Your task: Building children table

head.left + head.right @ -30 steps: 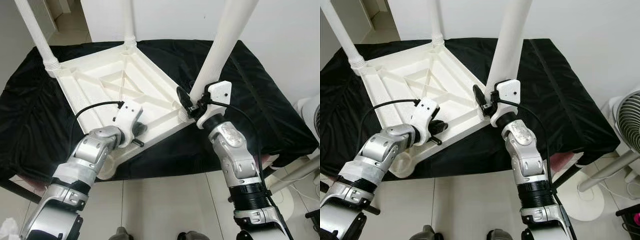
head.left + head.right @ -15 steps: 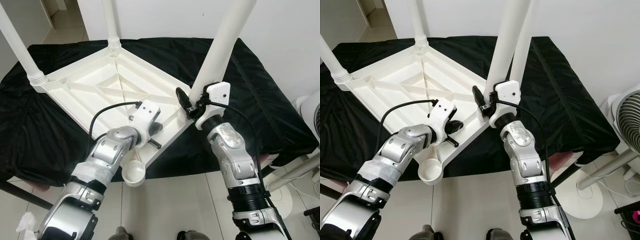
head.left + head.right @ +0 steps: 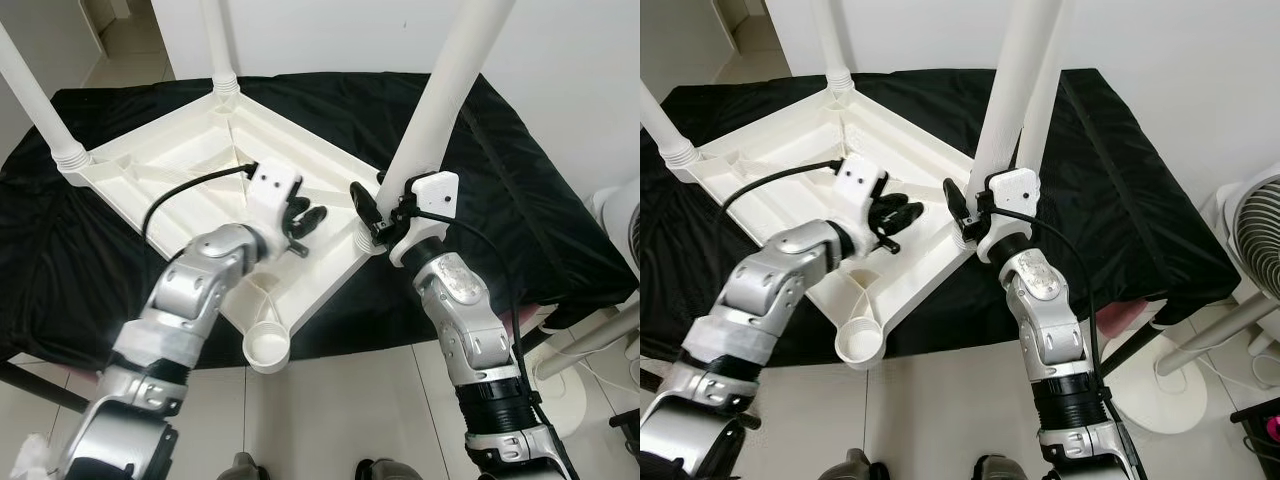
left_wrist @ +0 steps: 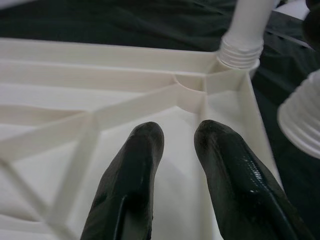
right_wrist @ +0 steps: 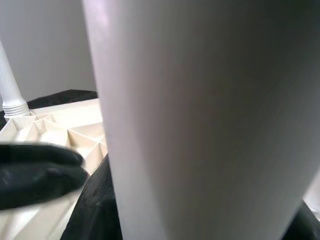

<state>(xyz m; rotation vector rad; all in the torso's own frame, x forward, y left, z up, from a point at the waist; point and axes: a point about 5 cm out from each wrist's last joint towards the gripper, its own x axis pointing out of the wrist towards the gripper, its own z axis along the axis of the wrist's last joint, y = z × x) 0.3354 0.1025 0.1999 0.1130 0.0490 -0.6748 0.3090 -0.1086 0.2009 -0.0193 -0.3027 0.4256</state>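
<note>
Upturned white tabletop (image 3: 190, 170) with three legs fitted, near corner socket (image 3: 267, 349) empty; right tool (image 3: 372, 212) clamped on nearest leg (image 3: 440, 100), left tool (image 3: 305, 222) parted, empty.

Upright legs (image 3: 440, 100) around open underside (image 3: 180, 170)

The left gripper (image 4: 177, 137) hangs over the ribbed white tabletop (image 4: 60, 115) (fingers slightly apart); a leg (image 4: 247, 35) stands upper right.
</note>
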